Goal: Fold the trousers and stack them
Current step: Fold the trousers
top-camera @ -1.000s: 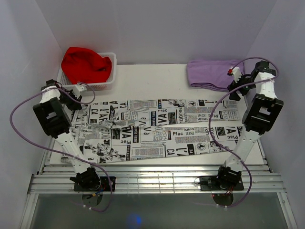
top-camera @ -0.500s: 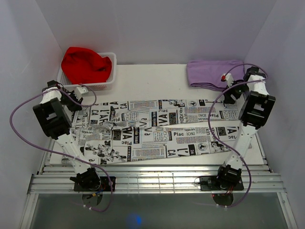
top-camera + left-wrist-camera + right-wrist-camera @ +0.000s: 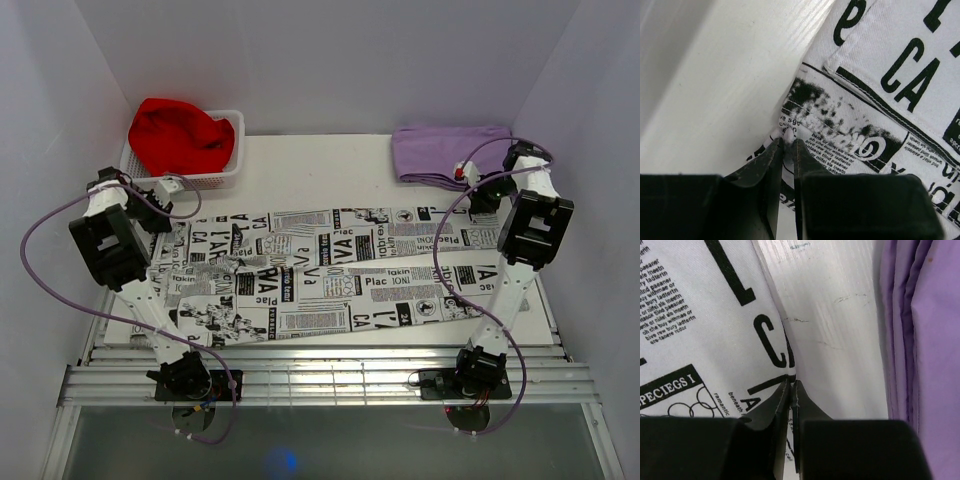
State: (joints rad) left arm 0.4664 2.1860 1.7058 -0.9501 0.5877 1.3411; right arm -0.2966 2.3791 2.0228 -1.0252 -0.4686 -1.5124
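Note:
The trousers [image 3: 330, 270], white with black newspaper print, lie spread flat across the table with the legs running right. My left gripper [image 3: 158, 215] is at their far left corner. In the left wrist view it [image 3: 788, 141] is shut on the printed edge of the trousers [image 3: 880, 90]. My right gripper [image 3: 483, 200] is at the far right leg end. In the right wrist view it [image 3: 791, 385] is shut on the cloth edge of the trousers [image 3: 700, 325], low over the table.
A folded lilac cloth [image 3: 445, 152] lies at the back right, close beside my right gripper, and its layered edge [image 3: 925, 315] shows in the right wrist view. A white basket [image 3: 215, 180] holding a red cloth [image 3: 180, 135] stands at the back left. Walls close in on three sides.
My right gripper has moved left and down to the trousers' far right corner and shut on the edge. The left gripper keeps its hold and has barely moved.

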